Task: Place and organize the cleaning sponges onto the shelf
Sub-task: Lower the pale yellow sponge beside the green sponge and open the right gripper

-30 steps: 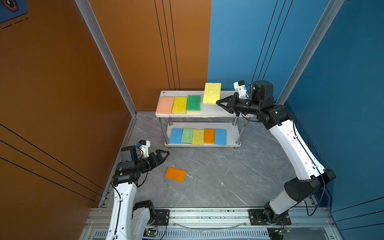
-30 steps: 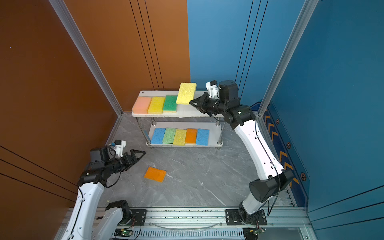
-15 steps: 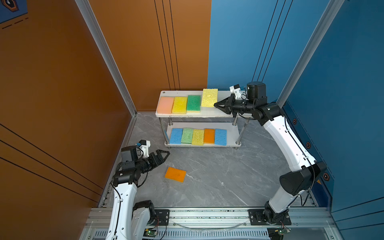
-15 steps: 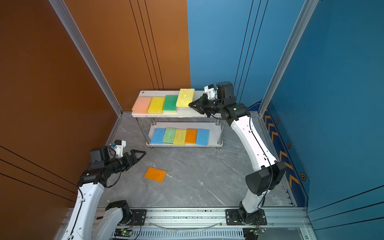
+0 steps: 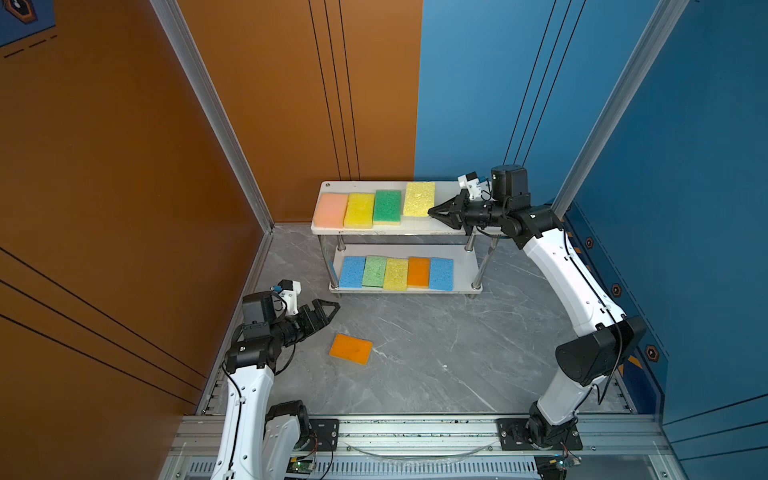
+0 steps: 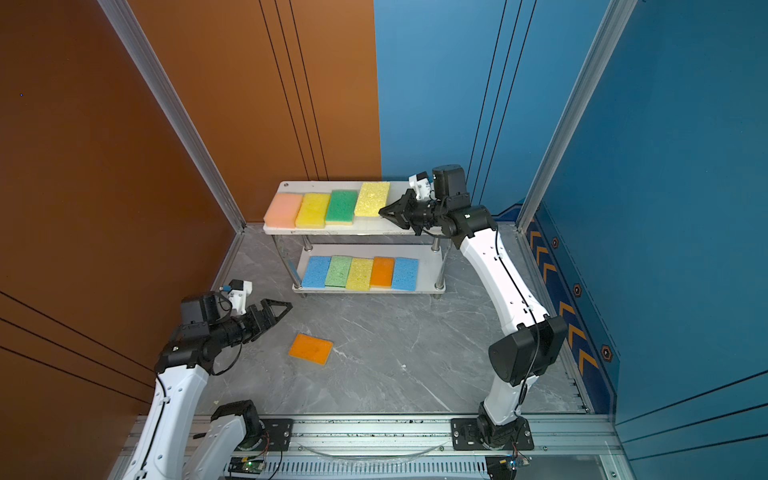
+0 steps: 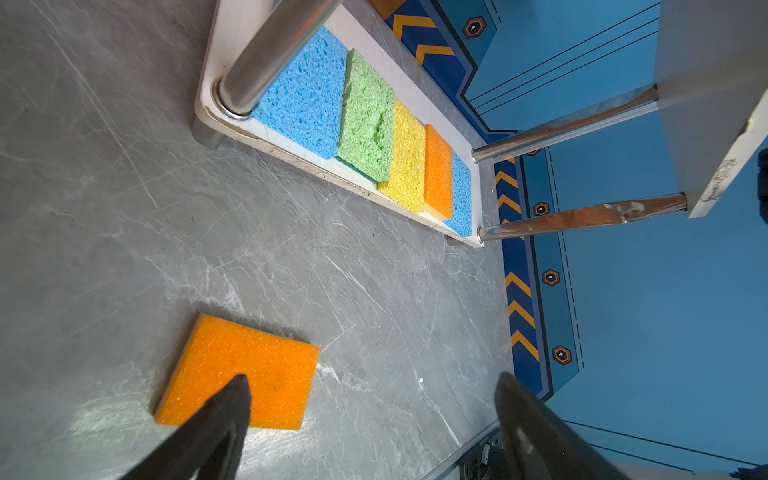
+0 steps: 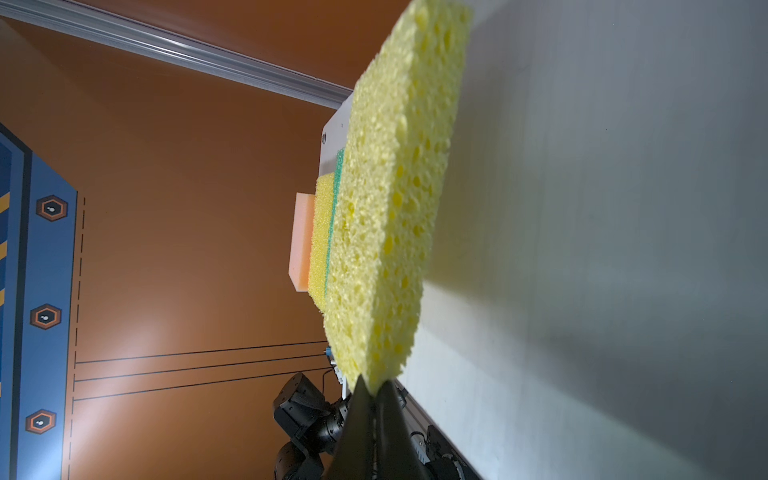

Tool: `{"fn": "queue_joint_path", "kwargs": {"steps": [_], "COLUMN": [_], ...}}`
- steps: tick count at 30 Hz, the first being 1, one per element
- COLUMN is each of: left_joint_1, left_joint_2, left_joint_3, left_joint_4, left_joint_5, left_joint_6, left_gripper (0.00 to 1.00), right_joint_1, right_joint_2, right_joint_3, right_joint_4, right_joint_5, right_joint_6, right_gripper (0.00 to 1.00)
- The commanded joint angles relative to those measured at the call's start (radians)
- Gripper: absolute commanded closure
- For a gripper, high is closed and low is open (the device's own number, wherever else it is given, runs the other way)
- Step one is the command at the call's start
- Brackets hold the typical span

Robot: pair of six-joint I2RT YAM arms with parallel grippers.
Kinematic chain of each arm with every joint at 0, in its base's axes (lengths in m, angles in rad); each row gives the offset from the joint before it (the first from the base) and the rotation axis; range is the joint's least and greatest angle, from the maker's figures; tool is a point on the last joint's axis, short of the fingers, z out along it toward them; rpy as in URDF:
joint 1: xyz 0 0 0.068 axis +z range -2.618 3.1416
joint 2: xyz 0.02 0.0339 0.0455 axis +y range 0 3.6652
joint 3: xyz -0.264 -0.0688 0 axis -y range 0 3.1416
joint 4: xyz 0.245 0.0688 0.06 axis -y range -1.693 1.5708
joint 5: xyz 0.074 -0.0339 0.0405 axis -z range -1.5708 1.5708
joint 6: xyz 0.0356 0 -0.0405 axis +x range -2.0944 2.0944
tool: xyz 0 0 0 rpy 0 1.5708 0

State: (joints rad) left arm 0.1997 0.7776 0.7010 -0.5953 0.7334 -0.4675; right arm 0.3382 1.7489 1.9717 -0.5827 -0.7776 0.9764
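Observation:
The shelf (image 5: pixel 399 230) (image 6: pixel 365 230) stands at the back in both top views. Its top board carries peach-pink, yellow and green cleaning sponges (image 5: pixel 386 206). To the right of them my right gripper (image 5: pixel 430 211) (image 6: pixel 381 212) (image 8: pixel 374 384) is shut on one corner of a pale yellow sponge (image 5: pixel 419 198) (image 8: pixel 395 199), which is tilted low over that board. The lower board holds a row of several sponges (image 5: pixel 397 272) (image 7: pixel 365 120). An orange sponge (image 5: pixel 351 348) (image 7: pixel 257 357) lies flat on the floor. My left gripper (image 5: pixel 330 312) (image 7: pixel 374 379) hovers open just left of it, holding nothing.
Orange wall panels close the left and the left half of the back, blue ones the right half of the back and the right. A metal rail (image 5: pixel 415 432) with both arm bases runs along the front. The shelf's metal posts (image 7: pixel 582 218) stand at its corners. Grey marble floor (image 5: pixel 436 345) lies between shelf and rail.
My right gripper has lowered the pale yellow sponge from above the shelf down to the top board, beside the green one. The left arm and the orange sponge have not moved.

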Motion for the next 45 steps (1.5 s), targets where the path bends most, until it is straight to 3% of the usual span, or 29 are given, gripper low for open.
{"fn": "queue_joint_path", "kwargs": {"steps": [1, 27, 30, 35, 45], "left_joint_1": [-0.007, -0.009, -0.008, -0.008, -0.009], "left_joint_2": [-0.005, -0.003, -0.003, -0.003, -0.005], "left_joint_3": [-0.013, -0.014, -0.013, -0.014, -0.014], "left_joint_4": [-0.009, -0.009, -0.009, -0.009, -0.008], "left_joint_5": [-0.009, -0.01, -0.01, -0.011, -0.011], "left_joint_6": [0.017, 0.017, 0.017, 0.017, 0.017], "left_gripper": [0.08, 0.08, 0.08, 0.08, 0.08], "right_joint_1": [-0.007, -0.01, -0.009, -0.011, -0.017], "right_joint_2": [0.021, 0.052, 0.048, 0.042, 0.016], "right_joint_3": [-0.006, 0.001, 0.001, 0.001, -0.002], "right_joint_4": [0.026, 0.002, -0.011, -0.024, -0.058], "right_joint_5": [-0.028, -0.043, -0.041, -0.038, -0.022], "right_joint_6": [-0.018, -0.047, -0.057, -0.068, -0.089], "right_gripper": [1.0, 1.0, 0.9, 0.65, 0.59]}}
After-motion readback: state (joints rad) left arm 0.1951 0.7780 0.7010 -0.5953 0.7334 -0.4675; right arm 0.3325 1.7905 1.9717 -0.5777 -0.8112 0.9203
